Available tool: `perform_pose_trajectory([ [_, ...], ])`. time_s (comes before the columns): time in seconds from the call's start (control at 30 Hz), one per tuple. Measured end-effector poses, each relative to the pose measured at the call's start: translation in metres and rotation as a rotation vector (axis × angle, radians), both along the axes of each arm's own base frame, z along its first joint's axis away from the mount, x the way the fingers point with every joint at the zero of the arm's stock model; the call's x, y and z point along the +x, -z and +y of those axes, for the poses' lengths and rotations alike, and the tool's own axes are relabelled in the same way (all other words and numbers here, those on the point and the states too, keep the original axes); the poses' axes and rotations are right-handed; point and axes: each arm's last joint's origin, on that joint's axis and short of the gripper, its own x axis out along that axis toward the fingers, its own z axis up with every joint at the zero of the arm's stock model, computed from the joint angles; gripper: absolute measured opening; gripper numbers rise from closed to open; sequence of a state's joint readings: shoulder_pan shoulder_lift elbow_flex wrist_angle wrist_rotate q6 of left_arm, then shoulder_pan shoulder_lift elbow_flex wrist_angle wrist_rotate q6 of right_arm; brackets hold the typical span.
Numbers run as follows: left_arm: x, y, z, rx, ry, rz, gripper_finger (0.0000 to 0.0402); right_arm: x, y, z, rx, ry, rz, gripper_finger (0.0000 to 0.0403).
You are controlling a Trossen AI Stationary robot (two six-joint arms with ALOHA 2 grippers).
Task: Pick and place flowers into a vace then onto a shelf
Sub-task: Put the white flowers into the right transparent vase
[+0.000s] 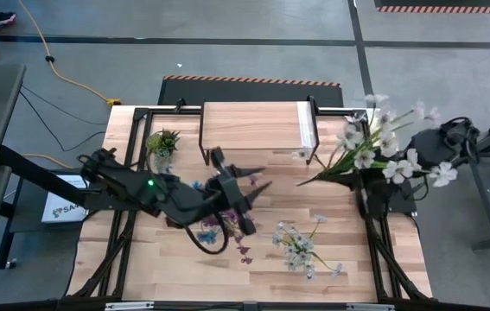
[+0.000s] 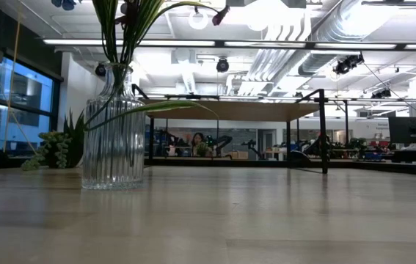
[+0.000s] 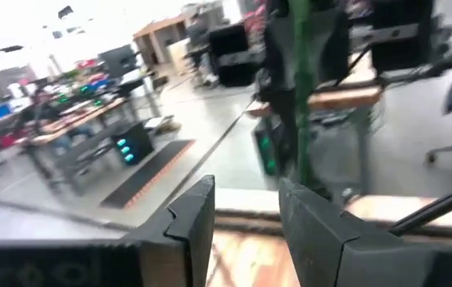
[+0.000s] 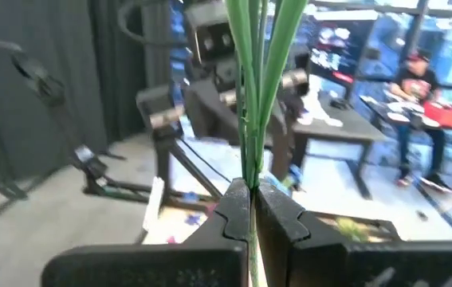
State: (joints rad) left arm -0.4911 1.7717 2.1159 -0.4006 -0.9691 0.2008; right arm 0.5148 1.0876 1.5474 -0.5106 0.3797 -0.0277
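Right tool [image 4: 251, 209] at the right edge of the table [image 1: 340, 276] in the high view, its two fingers pressed together on a bundle of green stems — that's the white and pale pink flowers [image 1: 383, 142], blossoms fanned out across the upper right of the overhead picture, stems slanting down and left toward the table's middle. Over on the left, the left tool [image 1: 249, 183] sits at centre frame, just below the shelf [image 1: 253, 125], and its fingers stand apart with only one thin green stem showing beyond the gap; I can't see it gripping anything. In the low view the glass vase [image 2: 113, 132] stands on the left with stems already rising out of its neck, and from above it seems to sit under the left arm's wrist, so I can't pin its exact spot there. Here's what the next move hangs on, as I read it: the held bunch lies well to the right of that vase, its long axis running diagonally, blossoms upper right, cut ends lower left, so the stem ends already aim toward the vase side. The right arm is the one carrying; the left is nearer the vase. More loose sprays, pale white ones [image 1: 301, 246], lie on the table at lower centre, between the two arms.
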Motion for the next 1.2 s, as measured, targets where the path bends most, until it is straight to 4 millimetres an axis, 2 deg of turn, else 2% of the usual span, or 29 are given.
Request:
perform_pose_trajectory([
  [0.33, -0.028, 0.005, 0.015, -0.115, -0.037, 0.103, 0.0175, -0.032, -0.007, -0.016, 0.017, 0.06, 0.199, 0.0],
  [0.57, -0.032, 0.016, 0.017, -0.192, -0.044, 0.163, 0.0175, -0.049, -0.003, -0.017, 0.066, 0.057, 0.315, 0.0],
  [1.0, -0.035, 0.022, 0.017, -0.225, -0.029, 0.21, 0.0175, -0.056, 0.017, 0.016, 0.055, -0.039, 0.367, 0.0],
  [1.2, -0.035, 0.023, 0.018, -0.228, -0.032, 0.214, 0.0175, -0.062, 0.021, 0.041, 0.08, -0.086, 0.342, 0.0],
])
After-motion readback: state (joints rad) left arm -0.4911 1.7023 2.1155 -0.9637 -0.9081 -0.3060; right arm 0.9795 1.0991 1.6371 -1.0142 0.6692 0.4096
